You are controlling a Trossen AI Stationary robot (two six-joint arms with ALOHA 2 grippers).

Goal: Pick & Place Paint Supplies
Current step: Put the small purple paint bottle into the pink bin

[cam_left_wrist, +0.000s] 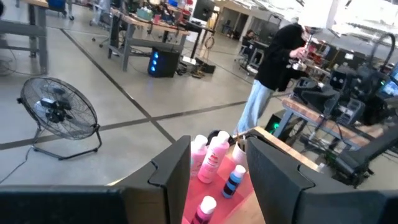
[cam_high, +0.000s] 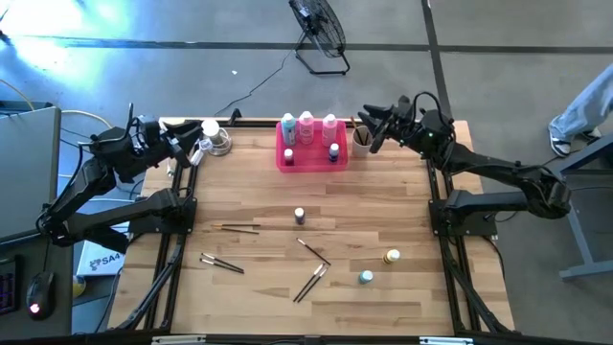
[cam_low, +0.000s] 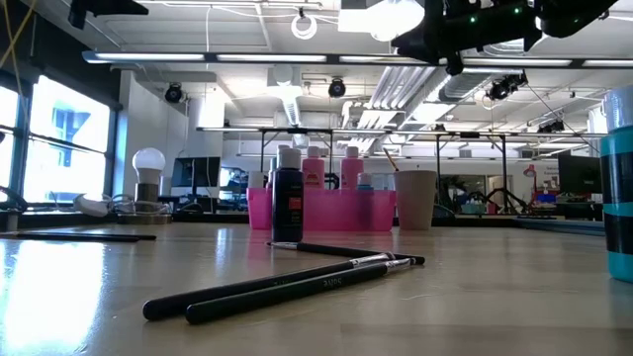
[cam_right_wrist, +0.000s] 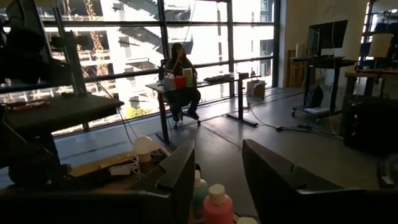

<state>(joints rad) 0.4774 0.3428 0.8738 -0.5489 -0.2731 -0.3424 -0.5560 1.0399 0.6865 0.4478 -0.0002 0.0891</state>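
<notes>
**At the far edge of the worktop: both grippers raised**

Above the far right corner, the right gripper [cam_high: 372,123] hangs over the pale beige cup [cam_high: 361,140], fingers parted, holding nothing. The left gripper [cam_high: 198,144] waits at the far left corner, half open, empty. Three tall white-capped bottles [cam_high: 306,126] stand in the bright pink rectangular tray [cam_high: 285,160]; thin black paintbrushes [cam_high: 313,251] and tiny bottles [cam_high: 392,257] lie mid-worktop.
</notes>
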